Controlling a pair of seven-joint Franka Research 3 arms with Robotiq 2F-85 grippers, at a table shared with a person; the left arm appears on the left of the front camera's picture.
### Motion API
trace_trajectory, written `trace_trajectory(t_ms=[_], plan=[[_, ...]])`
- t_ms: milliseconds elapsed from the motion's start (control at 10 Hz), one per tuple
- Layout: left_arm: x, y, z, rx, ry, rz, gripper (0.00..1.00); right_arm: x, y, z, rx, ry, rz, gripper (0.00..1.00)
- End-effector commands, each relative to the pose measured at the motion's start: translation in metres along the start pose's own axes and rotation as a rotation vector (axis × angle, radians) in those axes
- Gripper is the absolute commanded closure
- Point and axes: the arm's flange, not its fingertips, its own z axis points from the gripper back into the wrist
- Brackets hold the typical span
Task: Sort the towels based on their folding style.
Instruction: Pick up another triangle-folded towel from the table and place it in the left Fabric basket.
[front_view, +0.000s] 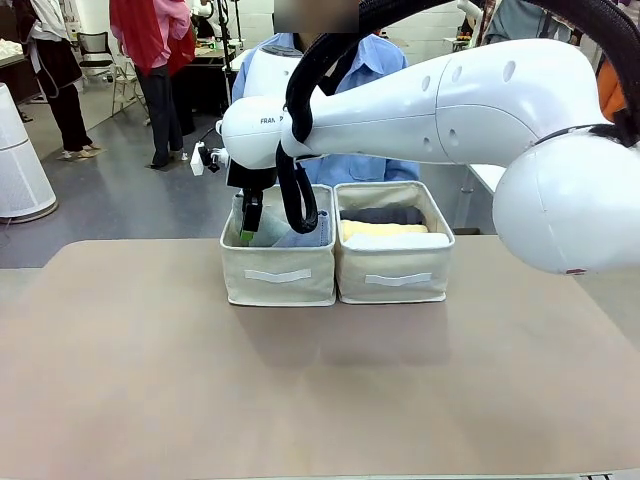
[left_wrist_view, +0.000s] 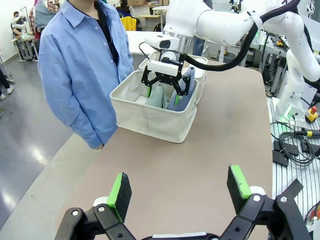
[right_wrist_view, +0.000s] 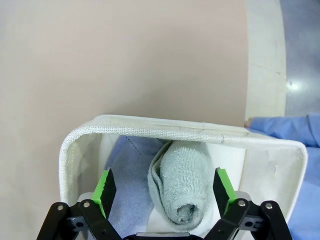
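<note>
Nearest, left gripper (left_wrist_view: 177, 192): low in its wrist view, fingers spread wide apart, nothing between them, above bare table (front_view: 300, 390)
Table: beige top, two beige baskets side by side toward the far edge, touching each other
Left basket (front_view: 279, 272): holds the two cone towels, standing on end and leaning together
Grey-green cone (right_wrist_view: 181, 187): directly under the right gripper, between its spread fingers but not touched by them; rolled end facing the wrist camera
Pale blue cone (right_wrist_view: 129, 170): just beside the grey-green one, against the basket wall; in the left wrist view seen as the bluish cloth (left_wrist_view: 181, 95) next to the greenish one
Right gripper (front_view: 250, 222): over the left basket, fingers pointing down into it, jaws wide apart and gripping nothing; arm reaching across from the right side
Right basket (front_view: 396, 275): holds three cylinder rolls lying flat, stacked front to back
White roll (front_view: 397, 241): nearest the front wall
Yellow roll (front_view: 384, 228): just behind the white one, touching it
Dark grey roll (front_view: 385, 215): farthest back, touching the yellow one
Farthest, person (left_wrist_view: 82, 65): blue shirt, standing at the far edge just behind the baskets, arm hanging down
</note>
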Motion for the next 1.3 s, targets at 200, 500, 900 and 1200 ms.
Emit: trace_trajectory(t_ms=[200, 500, 900, 1200], plan=[[0.000, -0.002, 0.002, 0.001, -0.009, -0.004, 0.00, 0.008, -0.010, 0.015, -0.045, 0.028, 0.028, 0.00], [0.000, -0.002, 0.002, 0.001, -0.009, -0.004, 0.00, 0.010, 0.003, 0.055, -0.082, 0.040, 0.041, 0.00], [0.000, -0.002, 0.002, 0.001, -0.009, -0.004, 0.00, 0.000, 0.021, 0.075, -0.050, 0.063, 0.042, 0.00], [0.000, -0.002, 0.002, 0.001, -0.009, -0.004, 0.00, -0.041, 0.088, 0.130, -0.015, 0.247, 0.024, 0.00]])
